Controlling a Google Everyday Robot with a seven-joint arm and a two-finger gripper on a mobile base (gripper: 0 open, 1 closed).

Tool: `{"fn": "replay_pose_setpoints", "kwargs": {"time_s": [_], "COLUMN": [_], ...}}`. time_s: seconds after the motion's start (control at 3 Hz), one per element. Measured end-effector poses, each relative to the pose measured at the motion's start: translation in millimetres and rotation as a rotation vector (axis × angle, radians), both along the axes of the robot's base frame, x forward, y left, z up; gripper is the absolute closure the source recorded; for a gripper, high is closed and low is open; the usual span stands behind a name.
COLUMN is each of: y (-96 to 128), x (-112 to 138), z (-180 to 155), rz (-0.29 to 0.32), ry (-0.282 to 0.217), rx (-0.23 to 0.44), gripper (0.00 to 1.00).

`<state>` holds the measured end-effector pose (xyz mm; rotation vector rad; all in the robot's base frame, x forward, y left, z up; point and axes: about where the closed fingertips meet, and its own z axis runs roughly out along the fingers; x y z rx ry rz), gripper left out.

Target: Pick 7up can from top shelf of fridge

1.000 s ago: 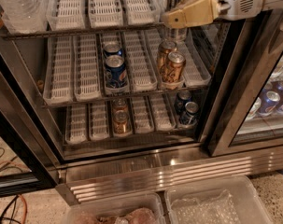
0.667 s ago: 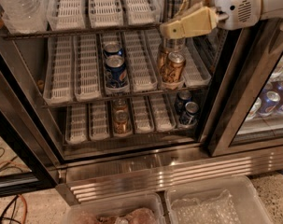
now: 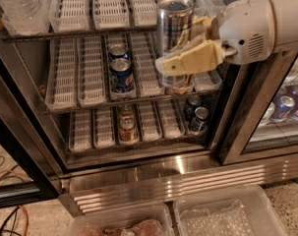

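Reaching across the open fridge [image 3: 163, 181] from the right, the white arm [image 3: 256, 26] sits roughly level. Its tan claw [image 3: 180, 45] is clamped around the upright 7up can [image 3: 174, 31], which is held right in front of the top shelf [image 3: 65, 33] edge.

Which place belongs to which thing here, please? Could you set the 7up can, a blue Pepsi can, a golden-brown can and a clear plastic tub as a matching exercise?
Things:
1. 7up can
2. blue Pepsi can
3. golden-brown can
4. clear plastic tub

Places:
A. bottom rack, middle lane
B. gripped in the claw, by the right end of the top shelf
C. on the floor below the fridge
D. middle rack, left of the claw

Pairs: 1-B, 2-D, 3-A, 4-C.
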<state>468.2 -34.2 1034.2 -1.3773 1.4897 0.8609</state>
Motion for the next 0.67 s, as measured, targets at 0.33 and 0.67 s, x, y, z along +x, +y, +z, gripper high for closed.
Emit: {"fn": "replay_pose_setpoints", "kwargs": {"time_s": [0.33, 0.67], "y": [16, 30], "x": [-31, -48], "z": [-13, -34], "rz": [0.04, 0.059], "ry": [0.036, 0.086], "rx": [0.024, 0.059], "gripper": [1.0, 1.0]}}
